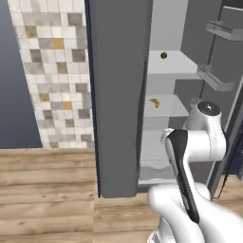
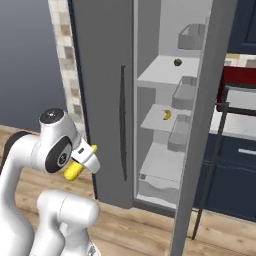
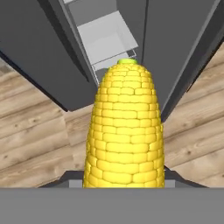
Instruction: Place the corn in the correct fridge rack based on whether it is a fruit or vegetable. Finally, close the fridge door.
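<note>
Corn clenched lengthwise in gripper, green tip aimed at open fridge shelves far and right.

The open fridge holds pale grey shelves stacked one above another. On the upper shelf sits a small dark-green round item, near the shelf's back edge. The shelf below it carries a small curved yellow item, lying near its middle. The lower shelf lies beneath these two, and the fridge stands on a wooden plank floor
</note>
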Controlling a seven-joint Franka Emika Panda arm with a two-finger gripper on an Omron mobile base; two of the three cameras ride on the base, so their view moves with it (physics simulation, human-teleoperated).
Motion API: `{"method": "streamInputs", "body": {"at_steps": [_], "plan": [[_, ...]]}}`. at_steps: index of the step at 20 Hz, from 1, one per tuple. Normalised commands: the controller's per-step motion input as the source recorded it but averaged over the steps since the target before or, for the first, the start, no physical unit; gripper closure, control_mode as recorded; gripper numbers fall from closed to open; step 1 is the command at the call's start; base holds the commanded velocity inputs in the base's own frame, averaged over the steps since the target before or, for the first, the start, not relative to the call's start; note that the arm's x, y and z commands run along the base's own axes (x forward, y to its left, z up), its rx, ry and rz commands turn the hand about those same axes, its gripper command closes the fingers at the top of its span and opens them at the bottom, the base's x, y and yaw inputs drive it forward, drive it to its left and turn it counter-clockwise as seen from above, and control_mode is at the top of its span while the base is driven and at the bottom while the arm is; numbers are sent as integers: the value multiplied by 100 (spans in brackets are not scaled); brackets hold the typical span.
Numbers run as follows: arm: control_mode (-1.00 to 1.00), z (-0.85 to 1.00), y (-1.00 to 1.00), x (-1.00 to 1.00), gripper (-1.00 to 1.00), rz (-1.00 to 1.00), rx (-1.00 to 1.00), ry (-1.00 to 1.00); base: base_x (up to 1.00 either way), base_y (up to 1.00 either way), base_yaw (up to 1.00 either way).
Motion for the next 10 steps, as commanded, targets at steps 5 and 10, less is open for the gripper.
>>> {"method": "streamInputs", "body": {"at_steps": [5,10], "plan": [[100,0,0,0,100,0,0,0,61,4,-21],[100,0,0,0,100,0,0,0,62,28,-30]]}}
